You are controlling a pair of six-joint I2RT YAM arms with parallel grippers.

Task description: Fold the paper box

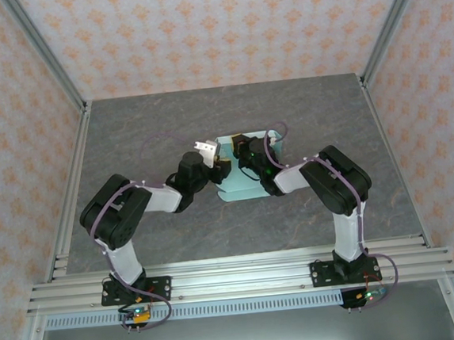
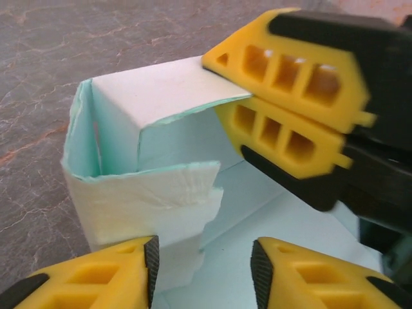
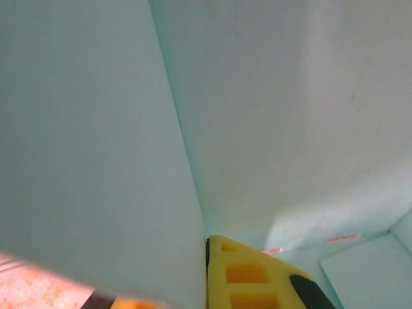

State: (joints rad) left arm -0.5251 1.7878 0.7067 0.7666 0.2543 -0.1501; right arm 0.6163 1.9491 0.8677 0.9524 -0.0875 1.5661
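Paper box part-folded, right tool clamped on its upper flap, left tool parted at its near wall.

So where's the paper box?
In the top view the paper box sits at the table centre, with the left end effector beside it; the right end effector pinches its raised flap.

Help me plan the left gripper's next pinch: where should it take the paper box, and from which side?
Probably the paper box's crumpled near wall, at its free edge, approached from the near side. It stands upright and thin, with the left gripper's open fingers either side of that edge, while the right gripper pinches the far flap.
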